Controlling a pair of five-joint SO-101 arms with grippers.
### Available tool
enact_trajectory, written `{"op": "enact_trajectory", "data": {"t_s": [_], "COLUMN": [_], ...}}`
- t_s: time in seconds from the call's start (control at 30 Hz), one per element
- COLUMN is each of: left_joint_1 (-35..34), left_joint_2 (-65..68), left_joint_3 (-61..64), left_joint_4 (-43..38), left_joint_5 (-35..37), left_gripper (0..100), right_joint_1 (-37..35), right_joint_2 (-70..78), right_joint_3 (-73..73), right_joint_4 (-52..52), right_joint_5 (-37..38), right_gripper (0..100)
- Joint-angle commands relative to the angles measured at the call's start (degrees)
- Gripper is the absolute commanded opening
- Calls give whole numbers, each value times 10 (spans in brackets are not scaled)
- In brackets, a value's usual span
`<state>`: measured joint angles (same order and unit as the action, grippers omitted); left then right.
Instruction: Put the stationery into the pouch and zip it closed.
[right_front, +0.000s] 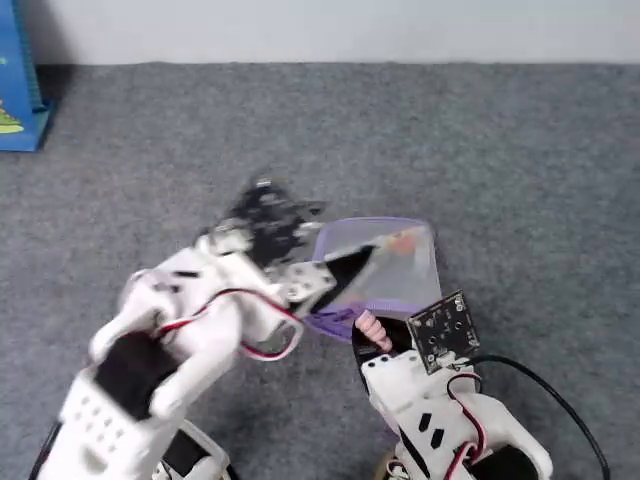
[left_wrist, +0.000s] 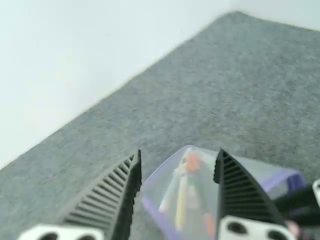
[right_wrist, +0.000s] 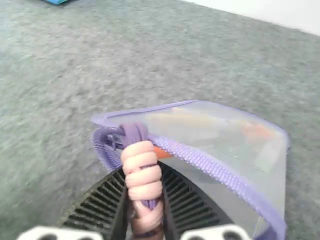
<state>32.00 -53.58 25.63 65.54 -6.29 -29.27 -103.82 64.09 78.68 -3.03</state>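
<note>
Your right gripper (right_wrist: 143, 197) fingers clamp the zip pull (right_wrist: 142, 167); left gripper (left_wrist: 179, 167) fingers sit apart at the pouch (right_front: 390, 262) edge. Open grey bench (right_front: 500, 130) all around.

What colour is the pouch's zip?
The zip is purple, on a clear pouch. The right wrist view shows it best.

No legible text, numbers or signs noted, blue box (right_front: 15, 80) at the table's far edge carries coloured print too blurred to read, clear pouch (right_front: 395, 270) bears no readable label, circuit board (right_front: 443, 331) on an arm unmarked as far as can be told.
</note>
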Motion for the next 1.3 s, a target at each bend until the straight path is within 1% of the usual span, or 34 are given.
{"op": "enact_trajectory", "data": {"t_s": [0.0,0.17,0.27,0.4,0.63,0.83,0.93,1.03,1.27], "left_joint_1": [-38,-49,-49,-33,11,61,83,104,110], "left_joint_2": [-44,-63,-62,-64,-65,-65,-65,-61,-60], "left_joint_3": [-8,-7,-2,66,187,196,201,204,268], "left_joint_4": [48,143,180,185,86,62,31,5,-83], "left_joint_5": [-40,-89,-120,-177,-185,-180,-148,-136,-135], "left_gripper": [232,232,232,232,232,232,232,232,232], "right_joint_1": [34,85,108,128,135,135,135,135,133], "right_joint_2": [-2,-2,-2,-2,-3,-3,-3,-3,-3], "right_joint_3": [-15,-51,-62,-62,-113,-140,-143,-143,-149], "right_joint_4": [-25,-46,-61,-65,-33,4,17,18,19], "right_joint_5": [-3,-3,-3,-3,-3,0,11,12,10], "right_gripper": [8,8,8,8,8,8,8,8,8]}}
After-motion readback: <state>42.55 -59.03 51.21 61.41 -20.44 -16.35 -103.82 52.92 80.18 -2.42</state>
